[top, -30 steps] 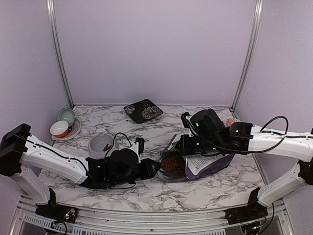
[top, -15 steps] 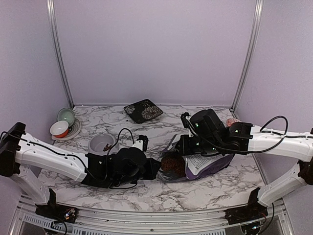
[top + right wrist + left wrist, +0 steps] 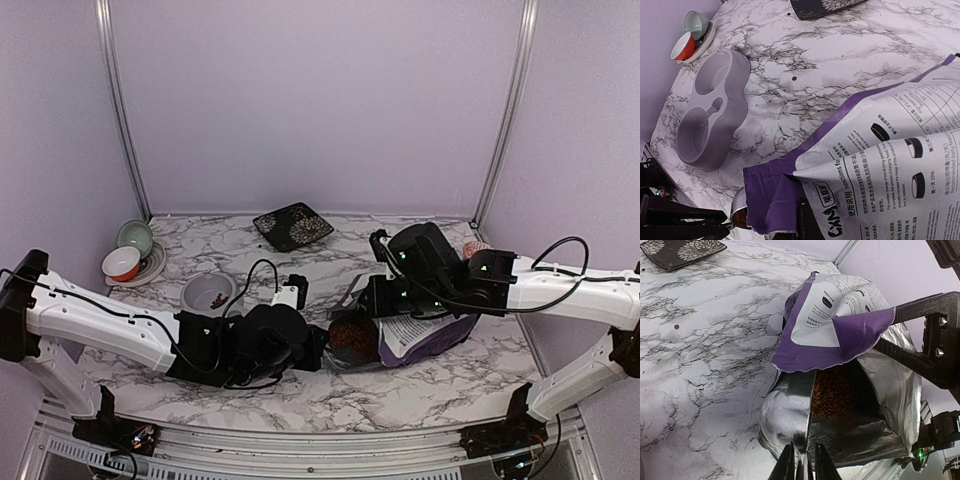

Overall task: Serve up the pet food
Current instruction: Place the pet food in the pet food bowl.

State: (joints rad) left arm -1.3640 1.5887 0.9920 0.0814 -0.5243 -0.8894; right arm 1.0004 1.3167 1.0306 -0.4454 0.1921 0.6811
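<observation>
The purple-and-white bag (image 3: 430, 335) lies on its side with its mouth facing left. My right gripper (image 3: 375, 300) is shut on the bag's upper lip, and a dark finger (image 3: 810, 222) shows under the purple flap (image 3: 775, 200). Pet food (image 3: 832, 392) is heaped inside the foil-lined mouth. My left gripper (image 3: 804, 447) is shut on the handle of the shiny metal scoop (image 3: 785, 415), whose bowl sits in the bag mouth, turned on edge. In the right wrist view, reddish-brown shows at the rim of the scoop (image 3: 740, 205).
The grey double bowl (image 3: 210, 293) stands left of the bag, with a few dark pellets in it. Stacked cups on a saucer (image 3: 128, 255) sit at the far left and a dark patterned plate (image 3: 293, 225) at the back. A stray pellet (image 3: 794, 78) lies on the marble.
My left arm has barely moved, keeping the scoop at the bag's mouth. The right arm and the bag have not moved.
</observation>
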